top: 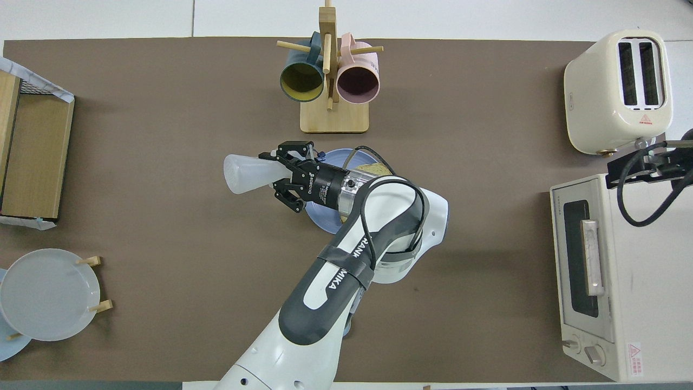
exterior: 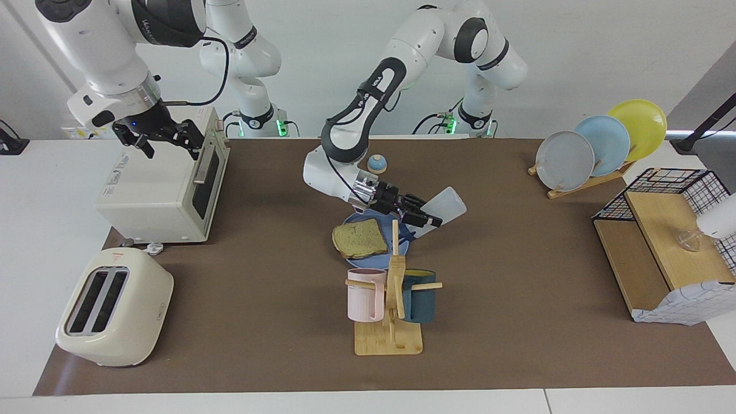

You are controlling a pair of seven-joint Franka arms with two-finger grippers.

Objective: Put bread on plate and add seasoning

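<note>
Toaster oven (exterior: 167, 190) sits upper left of the facing view, right gripper (exterior: 158, 138) spread, waiting above. At centre, bread (exterior: 359, 239) lies on the plate (exterior: 402, 246); left gripper (exterior: 422, 218) pinches the tilted seasoning bottle (exterior: 443, 208). Best aim its cap back over the bread before squeezing.

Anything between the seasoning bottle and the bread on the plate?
Nothing visible. The left pincer holds the seasoning bottle tilted, cap down, above the plate's rim; the bread lies uncovered on the plate. The mug rack stands apart, farther from the robots.
</note>
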